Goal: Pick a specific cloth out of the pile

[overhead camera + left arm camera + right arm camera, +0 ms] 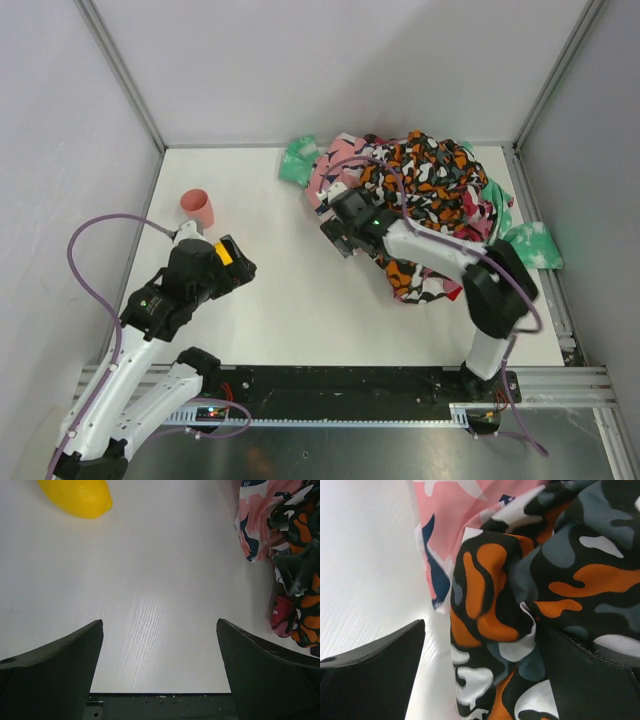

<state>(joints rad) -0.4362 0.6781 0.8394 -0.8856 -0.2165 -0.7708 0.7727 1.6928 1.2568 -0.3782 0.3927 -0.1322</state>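
**Operator:** Where do my grippers stand?

**Spotter:** Your left gripper is on the near left, over bare table. Its jaws are spread wide with nothing between them. Your right gripper reaches further out, to the near-left edge of the pile. Its jaws are spread wide too.

**Operator:** Is the right one holding anything?

**Spotter:** No. In your right wrist view a fold of the camouflage cloth, orange, black, white and grey, bulges into the gap between the fingers. The fingers are not pinching it. I cannot tell whether the cloth touches either finger.

**Operator:** And the pile itself?

**Spotter:** It lies on the far right part of the table, just short of the back wall. The camouflage cloth is on top and spills toward you, under your right arm. A pink cloth with navy marks lies at its left side, just beside the camouflage fold. At the far left edge of the heap there is a mint green cloth. A second green piece lies at the table's right edge.

**Operator:** Anything else out there?

**Spotter:** A pink cup stands upright beyond your left gripper, well apart from the pile. Your left wrist view also shows a yellow lemon-shaped thing at its upper left.
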